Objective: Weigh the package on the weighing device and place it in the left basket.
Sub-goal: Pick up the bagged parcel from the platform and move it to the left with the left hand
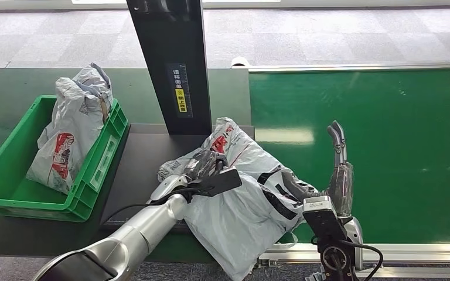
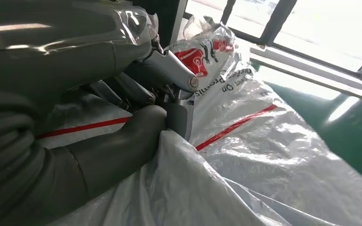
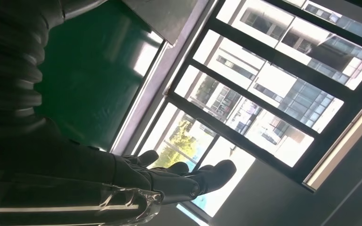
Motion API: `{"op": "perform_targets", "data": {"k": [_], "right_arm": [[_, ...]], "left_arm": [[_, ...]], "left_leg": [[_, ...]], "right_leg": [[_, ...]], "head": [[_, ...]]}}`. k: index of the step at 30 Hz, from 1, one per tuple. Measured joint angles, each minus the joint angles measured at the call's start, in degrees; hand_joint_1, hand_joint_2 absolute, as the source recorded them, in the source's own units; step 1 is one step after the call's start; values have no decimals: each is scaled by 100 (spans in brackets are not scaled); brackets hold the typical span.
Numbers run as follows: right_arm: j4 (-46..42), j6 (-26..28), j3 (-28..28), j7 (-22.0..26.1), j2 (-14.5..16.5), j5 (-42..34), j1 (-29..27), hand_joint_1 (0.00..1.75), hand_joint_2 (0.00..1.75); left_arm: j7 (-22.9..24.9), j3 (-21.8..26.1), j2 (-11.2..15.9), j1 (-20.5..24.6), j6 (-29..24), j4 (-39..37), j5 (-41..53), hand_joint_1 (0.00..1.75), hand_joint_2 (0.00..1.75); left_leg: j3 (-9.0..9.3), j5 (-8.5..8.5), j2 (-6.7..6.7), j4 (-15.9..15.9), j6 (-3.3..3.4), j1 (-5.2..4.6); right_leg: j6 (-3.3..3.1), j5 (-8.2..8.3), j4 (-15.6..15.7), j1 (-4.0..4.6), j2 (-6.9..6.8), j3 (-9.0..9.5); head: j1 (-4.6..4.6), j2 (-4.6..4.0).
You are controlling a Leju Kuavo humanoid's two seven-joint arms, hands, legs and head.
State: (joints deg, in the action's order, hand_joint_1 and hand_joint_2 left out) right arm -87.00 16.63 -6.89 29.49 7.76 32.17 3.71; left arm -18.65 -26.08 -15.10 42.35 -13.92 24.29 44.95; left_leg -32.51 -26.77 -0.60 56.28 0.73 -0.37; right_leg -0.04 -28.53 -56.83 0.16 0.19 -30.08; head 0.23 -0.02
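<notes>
My left hand (image 1: 206, 167) gripped the package (image 1: 243, 199), thumb pressed into the plastic; it was held above the black weighing device (image 1: 143, 170), its near end overhanging the table edge. My right hand (image 1: 341, 175) stood empty, fingers extended, just right of it, above the open green belt (image 1: 387, 146). At left, the green basket (image 1: 102, 158) already held another bag (image 1: 70, 132), just beside the scale. The black post (image 1: 173, 58) rose behind; grey carpet lay beyond.

Dark table (image 1: 12, 82), green basket (image 1: 96, 170), package (image 1: 246, 199) held above scale

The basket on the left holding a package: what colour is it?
Green; the basket shows best in the head view, with a grey package standing in it.
</notes>
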Motion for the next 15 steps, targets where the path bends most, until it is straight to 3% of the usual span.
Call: {"op": "perform_targets", "data": {"k": [5, 9, 15], "right_arm": [[43, 38, 12, 8, -3, -43, -2, 0, 175], [62, 108, 36, 10, -13, -84, -22, 0, 175], [58, 206, 110, 10, -9, -91, -114, 0, 175]], "left_arm": [[-552, 346, 10, -240, 188, 881, -830, 171, 175], [-479, 432, 92, -692, 249, 2571, -1409, 172, 175], [-519, 559, 293, -1228, -147, 4908, -2002, 173, 175]], "left_leg": [[-1, 0, 0, 0, 0, 0], [-6, 0, 1, 0, 0, 0], [-10, -1, 3, -1, 0, 1]], "right_leg": [[0, 0, 0, 0, 0, -1], [0, 0, 0, 0, 1, -6], [-1, -1, 0, 2, 3, -9]], "head": [[1, 0], [0, 0], [0, 0]]}}
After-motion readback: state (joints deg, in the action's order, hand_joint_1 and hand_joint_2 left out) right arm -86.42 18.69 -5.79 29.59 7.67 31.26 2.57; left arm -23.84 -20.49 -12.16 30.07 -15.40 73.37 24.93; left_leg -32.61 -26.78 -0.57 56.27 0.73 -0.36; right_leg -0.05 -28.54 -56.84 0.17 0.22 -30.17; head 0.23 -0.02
